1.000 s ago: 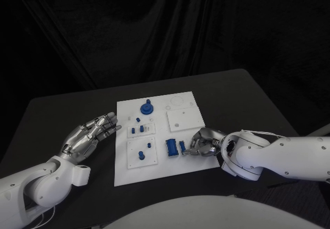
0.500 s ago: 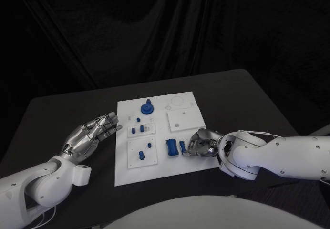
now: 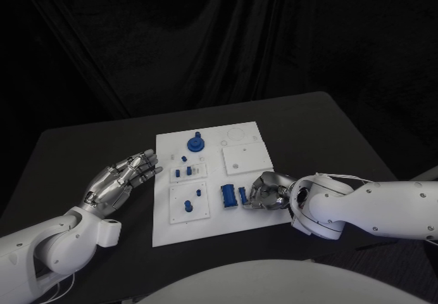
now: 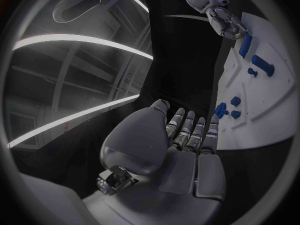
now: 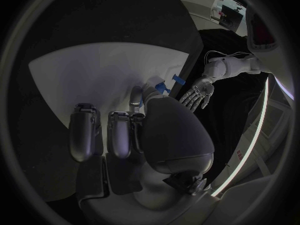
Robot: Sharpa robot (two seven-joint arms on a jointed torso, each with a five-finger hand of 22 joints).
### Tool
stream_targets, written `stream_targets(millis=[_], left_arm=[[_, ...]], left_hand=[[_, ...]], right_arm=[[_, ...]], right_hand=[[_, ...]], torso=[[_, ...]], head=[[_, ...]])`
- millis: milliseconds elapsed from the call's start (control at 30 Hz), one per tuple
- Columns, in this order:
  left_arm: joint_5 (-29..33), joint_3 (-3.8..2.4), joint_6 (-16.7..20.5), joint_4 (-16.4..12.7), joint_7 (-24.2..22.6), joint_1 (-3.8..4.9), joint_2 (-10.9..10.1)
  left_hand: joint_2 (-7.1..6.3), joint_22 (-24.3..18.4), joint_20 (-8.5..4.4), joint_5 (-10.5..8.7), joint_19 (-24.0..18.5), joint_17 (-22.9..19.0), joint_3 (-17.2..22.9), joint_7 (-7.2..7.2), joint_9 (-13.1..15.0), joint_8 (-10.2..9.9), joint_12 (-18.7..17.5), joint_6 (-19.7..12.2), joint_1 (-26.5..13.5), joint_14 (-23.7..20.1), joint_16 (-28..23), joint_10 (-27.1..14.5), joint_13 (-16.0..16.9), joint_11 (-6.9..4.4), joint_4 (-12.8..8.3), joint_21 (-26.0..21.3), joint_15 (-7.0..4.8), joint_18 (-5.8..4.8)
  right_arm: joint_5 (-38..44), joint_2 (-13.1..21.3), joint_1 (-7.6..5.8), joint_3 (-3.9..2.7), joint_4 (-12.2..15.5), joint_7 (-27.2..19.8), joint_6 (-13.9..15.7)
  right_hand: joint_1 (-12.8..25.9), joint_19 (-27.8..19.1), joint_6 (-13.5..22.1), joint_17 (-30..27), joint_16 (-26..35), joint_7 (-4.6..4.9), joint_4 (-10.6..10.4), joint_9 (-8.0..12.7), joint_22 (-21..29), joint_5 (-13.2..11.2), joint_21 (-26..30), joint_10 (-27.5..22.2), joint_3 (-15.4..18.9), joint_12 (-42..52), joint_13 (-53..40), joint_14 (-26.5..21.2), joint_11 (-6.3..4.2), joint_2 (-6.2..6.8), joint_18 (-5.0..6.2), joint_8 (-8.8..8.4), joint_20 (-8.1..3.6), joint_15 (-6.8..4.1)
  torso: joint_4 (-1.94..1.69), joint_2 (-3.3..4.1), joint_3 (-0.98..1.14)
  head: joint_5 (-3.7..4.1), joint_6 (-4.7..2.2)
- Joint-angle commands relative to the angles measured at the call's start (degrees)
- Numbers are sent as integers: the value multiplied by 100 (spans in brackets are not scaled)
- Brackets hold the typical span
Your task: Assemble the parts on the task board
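The white task board (image 3: pixel 245 135) lies mid-table with several blue parts on it: a round knob (image 3: pixel 194 142), small pegs (image 3: pixel 187 205) and a longer block (image 3: pixel 228 196). My right hand (image 3: pixel 266 192) hovers over the board's right half, fingers curled down at a small blue part (image 3: pixel 243 194) beside that block. Whether it pinches that part I cannot tell. In the right wrist view this small part (image 5: pixel 164 87) peeks out past the thumb. My left hand (image 3: pixel 121 177) hovers empty, fingers spread, just left of the board. The left wrist view shows the right hand (image 4: pixel 222 20) over the blue block (image 4: pixel 245 44).
The black table (image 3: pixel 91 145) extends around the board, with bare room behind it and on its right. Raised white sub-plates (image 3: pixel 246 157) stand on the board. Dark curtains hang behind the table.
My right hand has edged slightly left, closing in on the small blue part. My left hand and the other parts have stayed put.
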State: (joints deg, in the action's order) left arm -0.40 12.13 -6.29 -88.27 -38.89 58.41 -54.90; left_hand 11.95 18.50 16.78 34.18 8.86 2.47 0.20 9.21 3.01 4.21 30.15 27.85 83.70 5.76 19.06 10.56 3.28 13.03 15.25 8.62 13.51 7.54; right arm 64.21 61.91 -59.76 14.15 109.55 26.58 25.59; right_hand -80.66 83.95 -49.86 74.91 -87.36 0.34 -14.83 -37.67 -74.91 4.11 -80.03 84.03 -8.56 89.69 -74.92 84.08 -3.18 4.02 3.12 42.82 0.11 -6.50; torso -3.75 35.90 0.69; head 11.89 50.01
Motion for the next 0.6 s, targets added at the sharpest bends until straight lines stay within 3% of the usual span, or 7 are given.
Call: stream_targets(millis=[33, 67, 200, 300, 433, 533, 600], left_arm=[[-6, -4, -80, -19, -168, -11, -8], [-6, -4, -71, -24, -191, -11, -14], [-7, -5, -6, -67, -300, -12, -57], [-7, -5, 103, -156, -344, -12, -100], [-8, -6, 276, -336, -334, -9, -176], [-8, -6, 384, -400, -337, 7, -208], [-8, -6, 437, -432, -350, 27, -222]], left_hand=[[16, 14, 5, 44, 56, 6, 44, 331, 5, -21, 44, 33, 62, 10, 31, 8, 9, 53, -13, 27, 22, -58], [16, 14, 5, 44, 56, 6, 44, 331, 5, -21, 44, 33, 62, 10, 31, 8, 9, 53, -13, 27, 22, -58], [13, 35, 3, 65, 78, 11, 79, 343, 12, -8, 97, 85, 81, 29, 66, 57, 17, 72, -30, 43, 32, -72], [8, 3, 1, 83, 64, 11, 96, 352, 13, -4, 118, 101, 87, 30, 69, 79, 19, 82, -37, 28, 37, -79], [-28, -197, -2, 106, -84, 22, 145, 391, 20, 11, 176, 173, 88, 48, 151, 145, 23, 159, -46, -91, 92, -133], [-41, -224, -3, 110, -118, 22, 163, 404, 24, 22, 204, 219, 87, 48, 164, 175, 26, 179, -47, -114, 109, -151], [-41, -224, -4, 114, -121, 23, 168, 407, 26, 26, 214, 239, 87, 47, 167, 184, 27, 182, -46, -116, 111, -154]], right_arm=[[18, 49, 23, 10, 52, -6, -42], [34, 71, 23, 10, 69, -53, 4], [76, 184, 20, 9, 138, -347, 296], [40, 270, 6, 8, 161, -691, 607], [-352, 378, -77, 7, 132, -1476, 1138], [-893, 418, -182, 7, 43, -2186, 1435], [-1240, 438, -258, 6, -12, -2616, 1576]], right_hand=[[-88, 178, -22, 748, 32, -11, 24, 12, -1164, -32, 23, 597, 7, 31, -1508, 452, -44, 32, -53, 2, -46, -34], [-104, 178, -26, 746, 33, -10, 27, 14, -1163, -35, 25, 597, 10, 31, -1508, 451, -43, 46, -53, 0, -46, -33], [-151, 192, -109, 775, 20, 11, -123, -1, -1174, -101, -1, 597, 157, 31, -1508, 458, -22, 342, -61, 35, -32, -17], [50, 186, -191, 726, 40, 13, -208, -42, -1170, -128, 10, 597, 311, 31, -1508, 447, -19, 498, -58, 104, -30, -12], [423, 139, -238, 560, 112, -14, -217, -61, -1137, -126, 112, 597, 382, 31, -1508, 411, -39, 476, -34, 125, -33, -22], [657, 82, -232, 480, 153, -25, -217, -57, -1100, -108, 230, 597, 327, 31, -1508, 394, -48, 345, -8, 102, -38, -31], [711, -76, -201, 83, 343, -20, -212, -61, -991, -118, 565, 597, 311, 31, -1508, 293, -42, 305, 65, 88, -30, -21]], torso=[[0, 0, 0], [0, 0, 0], [1, 0, 0], [1, 2, 0], [2, 1, 1], [0, -1, 1], [0, 0, 1]], head=[[6, -1], [-6, -1], [-25, -1], [-5, -1], [-58, -1], [-92, -1], [-100, -1]])
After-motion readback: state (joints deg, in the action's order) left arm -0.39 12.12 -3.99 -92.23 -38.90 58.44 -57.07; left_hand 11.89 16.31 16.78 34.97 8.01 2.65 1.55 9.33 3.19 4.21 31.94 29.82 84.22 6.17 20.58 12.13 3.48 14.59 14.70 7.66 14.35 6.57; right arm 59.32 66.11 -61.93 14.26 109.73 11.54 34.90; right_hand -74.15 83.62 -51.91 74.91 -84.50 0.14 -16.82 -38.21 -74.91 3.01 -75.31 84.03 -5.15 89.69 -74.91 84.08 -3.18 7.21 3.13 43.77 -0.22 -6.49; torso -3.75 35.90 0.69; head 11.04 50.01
